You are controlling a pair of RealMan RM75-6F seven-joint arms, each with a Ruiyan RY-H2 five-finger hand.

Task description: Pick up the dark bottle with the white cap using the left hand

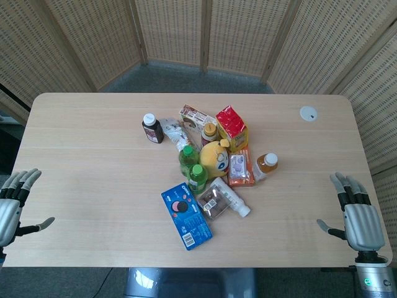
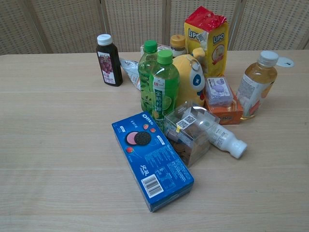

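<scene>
the dark bottle (image 1: pixel 152 128) with its white cap stands upright on the table (image 1: pixel 80 161), at the far left edge of the pile and a little apart from it, so the left side of it is free. the left hand (image 1: pixel 15 202) hangs at the near left edge of the table, fingers spread and holding nothing, well apart from the bottle; the right hand (image 1: pixel 358 217) rests at the near right edge, also spread and empty. the reach has not begun. a good approach would come in from the open left side, fingers kept wide, close around the body of the bottle below the cap, then lift straight up so it does not tip. the closest neighbour is a crinkled silver packet (image 2: pixel 128 70) lying just to the right of the bottle, and past it two green bottles (image 2: pixel 158 79) stand close together; a sweep from the right or from the front could knock these. the blue biscuit box (image 2: pixel 152 159) lies flat nearer the robot, low enough to pass over, but the arm should cross left of it
</scene>
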